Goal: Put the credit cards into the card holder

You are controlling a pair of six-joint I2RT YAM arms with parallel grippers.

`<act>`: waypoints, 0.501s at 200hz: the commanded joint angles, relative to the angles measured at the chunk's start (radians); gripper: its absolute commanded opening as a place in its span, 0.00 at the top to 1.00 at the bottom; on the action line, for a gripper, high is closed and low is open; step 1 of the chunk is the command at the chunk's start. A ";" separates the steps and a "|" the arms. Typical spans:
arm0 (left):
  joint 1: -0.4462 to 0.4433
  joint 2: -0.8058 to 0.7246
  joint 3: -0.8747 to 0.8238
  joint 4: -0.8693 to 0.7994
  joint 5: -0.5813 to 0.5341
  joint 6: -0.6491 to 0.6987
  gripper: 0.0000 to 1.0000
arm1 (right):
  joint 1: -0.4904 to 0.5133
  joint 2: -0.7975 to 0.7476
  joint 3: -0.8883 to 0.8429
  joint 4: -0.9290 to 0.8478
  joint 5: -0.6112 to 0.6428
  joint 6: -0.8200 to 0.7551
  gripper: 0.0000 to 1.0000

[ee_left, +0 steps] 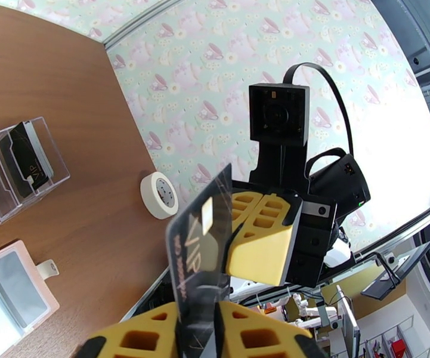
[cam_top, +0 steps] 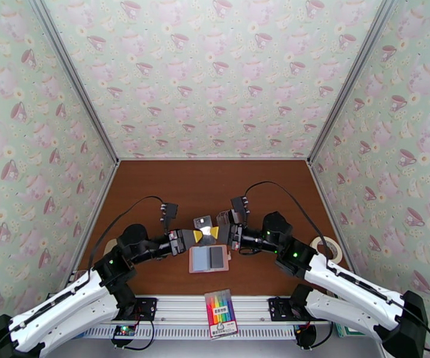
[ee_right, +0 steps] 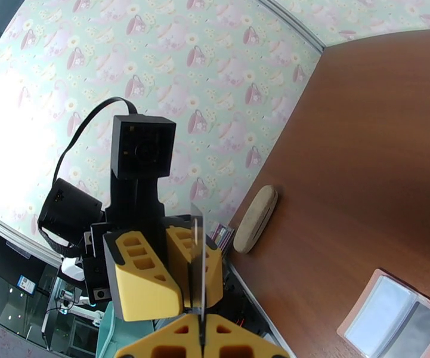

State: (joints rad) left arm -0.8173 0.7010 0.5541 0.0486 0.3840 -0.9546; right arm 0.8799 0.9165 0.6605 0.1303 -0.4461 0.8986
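the two arms meet nose to nose over the middle of the table point(cam_top: 155, 192), and a dark credit card point(ee_left: 198, 252) stamped vip stands between them, lifted clear of the wood. the right gripper point(ee_right: 203, 330) is clamped tight on one end of it, so in its own wrist view the card shows as a thin edge rising from between the pads. the left gripper point(ee_left: 200, 317) faces it, its yellow fingers set narrow on either side of the card's other end; whether they pinch it yet i cannot tell. i read this as a hand-over, probably so the card can be regripped by one end and its free end offered to a slot. the card holder point(cam_top: 200, 260) lies open and flat at 6 o'clock from the grippers, near them, ready to receive. at 1 to 2 o'clock stands a clear box point(cam_top: 203, 222) with a second card point(ee_left: 27, 155) upright inside. the risk, as i judge it, is a twist or slip if either side lets go early.
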 commanded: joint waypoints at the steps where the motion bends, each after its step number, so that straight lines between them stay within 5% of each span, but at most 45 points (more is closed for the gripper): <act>1: -0.008 -0.008 -0.012 0.031 -0.005 0.002 0.82 | 0.008 0.002 -0.020 -0.010 -0.023 0.013 1.00; 31: -0.009 -0.008 -0.007 0.013 -0.003 0.015 0.90 | 0.008 -0.003 -0.020 -0.023 -0.019 0.004 1.00; 45: -0.010 -0.007 0.008 -0.027 0.005 0.040 0.96 | 0.007 -0.010 -0.015 -0.038 -0.022 -0.019 0.77; 64: -0.010 -0.014 0.027 -0.088 0.031 0.080 1.00 | 0.007 -0.013 -0.009 -0.059 -0.047 -0.059 0.67; 100: -0.010 -0.055 0.053 -0.180 0.116 0.139 1.00 | 0.007 -0.102 -0.002 -0.129 -0.124 -0.154 0.65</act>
State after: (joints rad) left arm -0.8246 0.6827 0.5583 -0.0353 0.4290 -0.8814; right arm 0.8825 0.8707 0.6514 0.0479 -0.4950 0.8276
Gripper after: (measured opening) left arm 0.053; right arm 0.352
